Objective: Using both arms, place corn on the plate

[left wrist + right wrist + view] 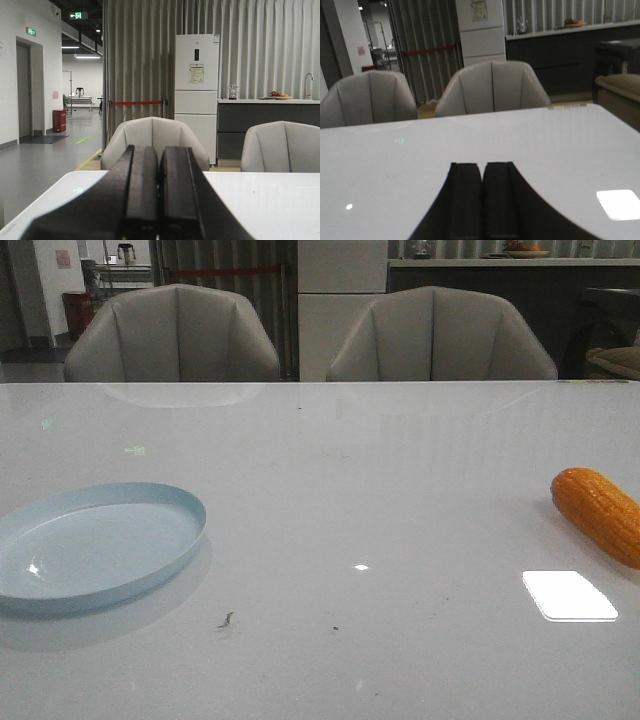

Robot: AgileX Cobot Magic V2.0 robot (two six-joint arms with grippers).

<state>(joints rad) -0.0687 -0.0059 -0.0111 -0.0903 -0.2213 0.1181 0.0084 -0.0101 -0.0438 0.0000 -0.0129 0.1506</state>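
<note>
Left gripper [159,200]: clenched, its two dark fingers pressed flat against each other with nothing between them; held above the tabletop, aimed level toward the far edge.
Right gripper [482,200]: likewise closed on nothing, fingers meeting along a thin seam; it hangs over bare tabletop, pointing at the far edge.
Arms in front view: neither arm nor gripper shows there.
Corn [600,512]: orange cob lying on its side at the right edge of the tabletop, about midway between near and far edges; the blunt end points toward the far left, the rest runs out past the frame's border. Untouched by either gripper.
Plate [100,544]: pale blue, round and shallow, resting flat near the left edge of the tabletop, nothing on it; well apart from the corn, with the whole width of the table between them.
Table [330,470]: glossy white top, with a bright rectangular reflection [569,595] near the corn and a few small dark specks [227,619] toward the near edge.
Chairs [172,333]: two grey padded seats drawn up just beyond the far edge.
Background: a white refrigerator [196,85] and a dark counter behind the chairs.
</note>
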